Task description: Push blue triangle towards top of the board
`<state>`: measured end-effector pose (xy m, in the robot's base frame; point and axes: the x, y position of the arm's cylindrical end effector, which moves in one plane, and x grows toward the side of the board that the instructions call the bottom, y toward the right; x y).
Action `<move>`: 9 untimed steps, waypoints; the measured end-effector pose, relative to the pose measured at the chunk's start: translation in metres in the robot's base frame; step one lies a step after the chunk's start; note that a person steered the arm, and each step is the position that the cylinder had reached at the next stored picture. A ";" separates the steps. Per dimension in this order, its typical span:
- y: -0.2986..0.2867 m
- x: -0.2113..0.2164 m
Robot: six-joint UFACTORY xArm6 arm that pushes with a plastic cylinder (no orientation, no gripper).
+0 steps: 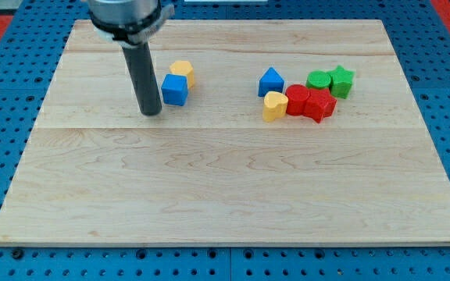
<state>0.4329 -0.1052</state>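
Observation:
The blue triangle [270, 81] sits right of the board's centre, in the upper half, touching a yellow heart block [274, 106] just below it. My tip [151, 113] is far to the left of the triangle. It stands just left of a blue cube [175, 90], which has a yellow block [182, 72] right behind it.
A red round block [297, 100] and a red angular block [319, 104] sit right of the yellow heart. A green round block [318, 80] and a green star [341, 80] lie behind them. The wooden board [233, 187] rests on a blue pegboard.

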 end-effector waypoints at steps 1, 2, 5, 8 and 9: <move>0.056 0.043; 0.093 0.014; 0.160 -0.046; 0.160 -0.134; 0.157 -0.136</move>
<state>0.2970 0.0523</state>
